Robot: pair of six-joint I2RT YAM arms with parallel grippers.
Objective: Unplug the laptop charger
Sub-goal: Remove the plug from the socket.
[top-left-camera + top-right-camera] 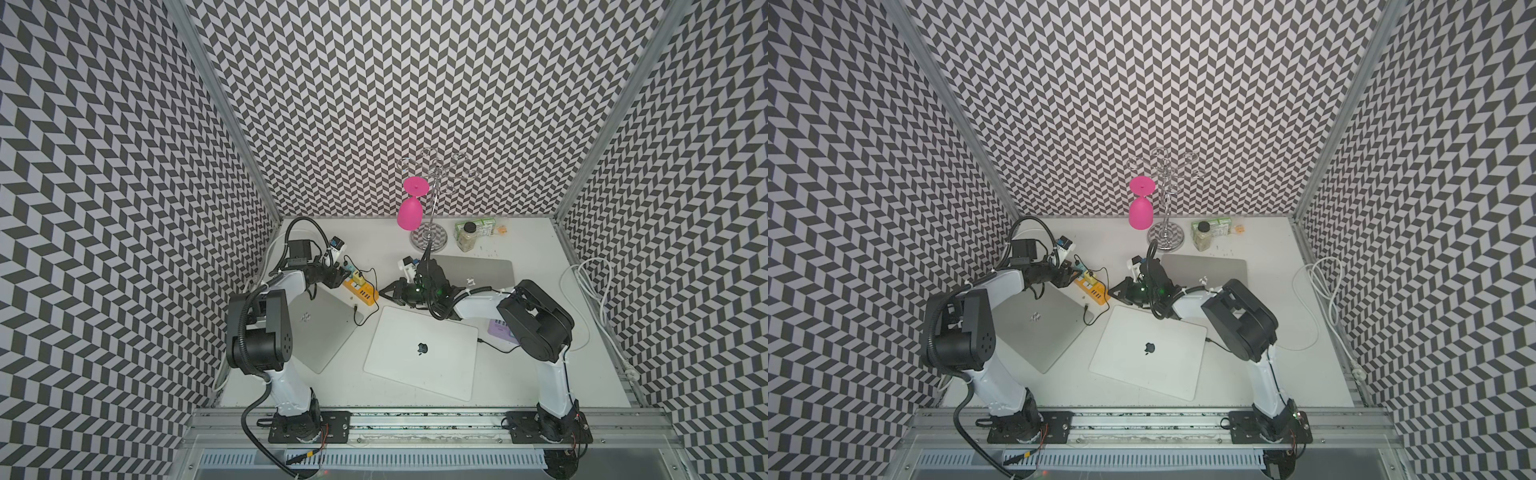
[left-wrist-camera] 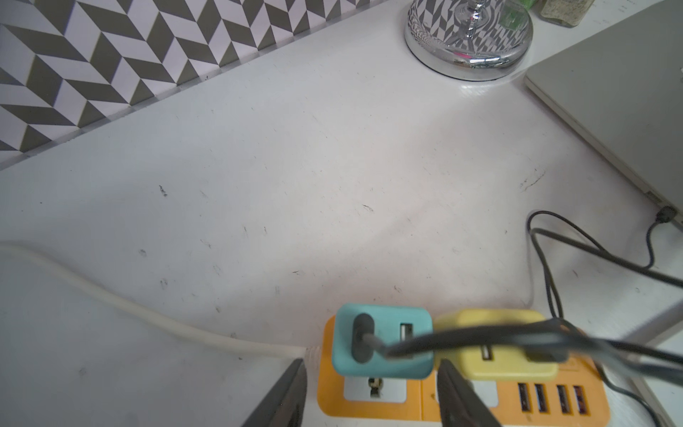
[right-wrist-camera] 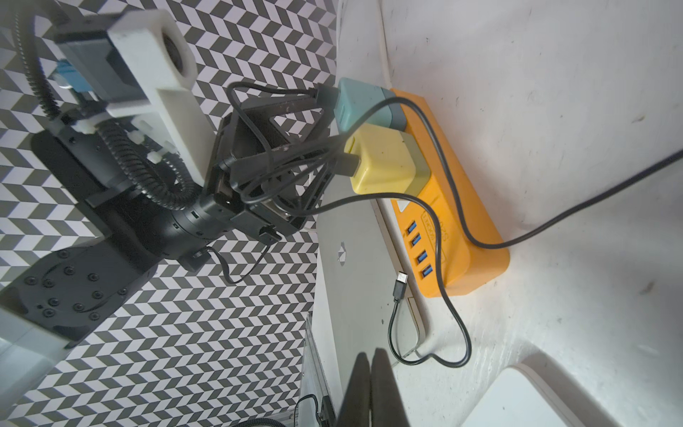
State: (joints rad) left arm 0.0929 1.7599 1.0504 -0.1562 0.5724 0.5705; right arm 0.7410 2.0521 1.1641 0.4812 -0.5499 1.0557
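Note:
Two charger bricks stand plugged into an orange power strip [image 1: 365, 296] [image 2: 332, 406]: a teal charger [image 2: 382, 340] [image 3: 364, 105] [image 1: 350, 264] and a yellow charger [image 2: 495, 355] [image 3: 384, 162]. Black cables run from both. My left gripper [image 2: 369, 392] [image 1: 343, 274] [image 1: 1073, 272] is open, with one jaw on each side of the teal charger and a gap on both sides. My right gripper [image 3: 369, 369] [image 1: 384, 291] [image 1: 1115, 291] is shut on nothing and hovers just right of the strip. A loose cable plug [image 3: 401, 281] lies on the left laptop.
Three shut laptops lie here: a silver one [image 1: 320, 328] at left, a white one [image 1: 422, 349] in the middle, and a grey one [image 1: 478, 270] behind, with a black cable in its side [image 2: 665, 214]. A chrome glass stand [image 1: 428, 239], a jar [image 1: 467, 239] and a white cable [image 1: 590, 282] are nearby.

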